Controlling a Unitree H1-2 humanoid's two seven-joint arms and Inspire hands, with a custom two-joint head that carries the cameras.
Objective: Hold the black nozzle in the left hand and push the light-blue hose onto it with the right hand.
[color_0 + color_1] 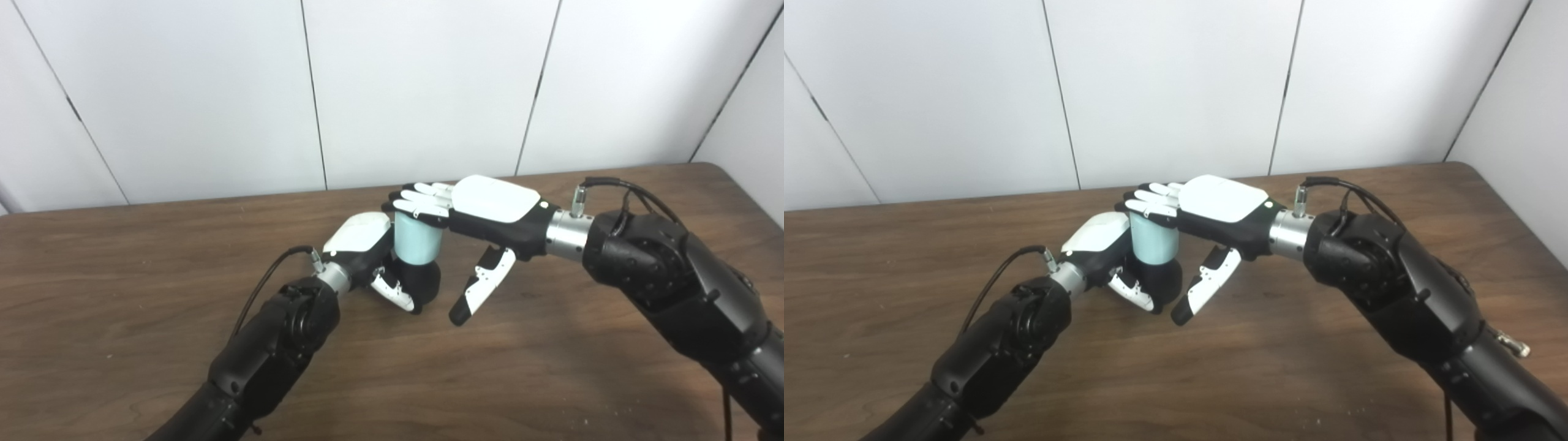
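The two head views show the same scene from slightly different spots. The right eye view takes in more of the right forearm, down to a small metal fitting near the picture's edge. It also shows more of the wall at the far right corner.

Near the middle of the brown wood-grain table [122, 294], the left hand [373, 257] is wrapped around the black nozzle [424, 280] — a dark, rounded, matte piece low in its grasp, with the thumb curled across the front. The light-blue hose [418, 237] stands upright on top of the nozzle, a short, smooth cylinder with a pale matte skin. Its lower end meets the black part; how far it is seated cannot be told.

The right hand [478, 211] lies palm-down over the top of the hose. Its fingers [1151, 199] are stretched flat and close together, resting on the hose's upper rim, while the thumb hangs downward, clear of both hose and nozzle — so the hand presses on the hose and does not clasp it.

Both hands have glossy white shells on the back and black undersides. Each wrist is a brushed metal ring, with a thin black cable looping from it. Behind the table stands a wall [416, 86] of plain white panels with dark seams.
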